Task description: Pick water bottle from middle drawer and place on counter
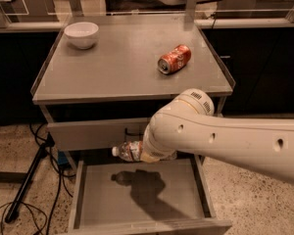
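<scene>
The water bottle (129, 151), clear with a white cap pointing left and a reddish label band, hangs level in the air above the open middle drawer (137, 195), in front of the closed drawer front above it. Its shadow lies on the drawer floor. My gripper (149, 153) sits at the end of the big white arm, shut on the bottle's right half; the arm hides its fingers. The counter (112, 67) is the grey cabinet top above.
A white bowl (81, 34) stands at the counter's back left. An orange-red soda can (174, 58) lies on its side at the counter's right. Cables and a dark stand leg (29, 175) lie on the floor to the left.
</scene>
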Available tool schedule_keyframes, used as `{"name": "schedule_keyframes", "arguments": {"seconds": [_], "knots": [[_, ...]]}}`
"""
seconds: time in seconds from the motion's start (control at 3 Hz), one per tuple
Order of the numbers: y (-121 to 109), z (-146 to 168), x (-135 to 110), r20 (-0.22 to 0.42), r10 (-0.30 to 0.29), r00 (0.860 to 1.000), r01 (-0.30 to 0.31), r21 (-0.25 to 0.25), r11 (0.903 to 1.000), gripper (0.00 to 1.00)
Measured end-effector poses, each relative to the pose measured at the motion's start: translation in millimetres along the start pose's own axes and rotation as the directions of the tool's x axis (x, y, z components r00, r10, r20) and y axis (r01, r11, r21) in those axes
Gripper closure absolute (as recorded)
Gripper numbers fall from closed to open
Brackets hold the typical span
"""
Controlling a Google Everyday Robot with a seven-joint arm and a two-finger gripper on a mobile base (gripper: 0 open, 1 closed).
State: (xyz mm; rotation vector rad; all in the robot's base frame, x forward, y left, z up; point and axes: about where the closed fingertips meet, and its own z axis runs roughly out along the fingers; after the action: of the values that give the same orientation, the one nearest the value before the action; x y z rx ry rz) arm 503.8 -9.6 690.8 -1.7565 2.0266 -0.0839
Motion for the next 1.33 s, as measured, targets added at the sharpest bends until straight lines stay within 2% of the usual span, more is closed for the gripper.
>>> {"name": "schedule_keyframes", "arguments": {"seconds": [0.33, 0.67, 1.0, 1.33], "knots": [[-18, -21, -3, -0.019, -0.006, 1.0, 0.007, 0.051, 0.9987, 1.0], [-27, -51, -16, -0.022, -0.034, 0.999, 0.037, 0.139, 0.9896, 1.0], [-29, -55, -16, -0.022, -0.033, 0.999, 0.036, 0.149, 0.9881, 1.0], [-28, -67, -16, -0.036, -0.049, 0.998, 0.053, 0.133, 0.9897, 1.0]]}}
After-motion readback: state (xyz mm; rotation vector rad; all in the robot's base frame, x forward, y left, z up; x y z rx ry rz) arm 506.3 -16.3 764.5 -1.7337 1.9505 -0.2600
